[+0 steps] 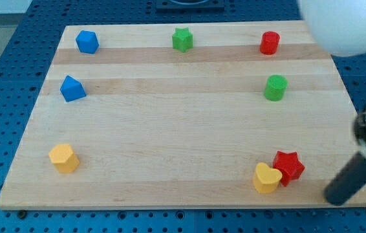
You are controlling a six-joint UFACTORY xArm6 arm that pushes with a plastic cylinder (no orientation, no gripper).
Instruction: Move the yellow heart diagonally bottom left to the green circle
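Note:
The yellow heart (pixel 266 178) lies near the board's bottom right, touching the red star (pixel 289 167) on its right. The green circle (pixel 275 87) stands well above them, toward the view's top. My tip (pixel 335 199) is at the board's bottom right edge, to the right of and slightly below the red star, apart from both blocks. The white arm body (pixel 341 26) fills the top right corner.
A yellow hexagon-like block (pixel 63 158) sits at the bottom left. Two blue blocks (pixel 72 88) (pixel 86 41) stand at the left, a green star (pixel 182 39) at top centre, a red cylinder (pixel 269 43) at top right. The wooden board (pixel 170 129) rests on a blue perforated table.

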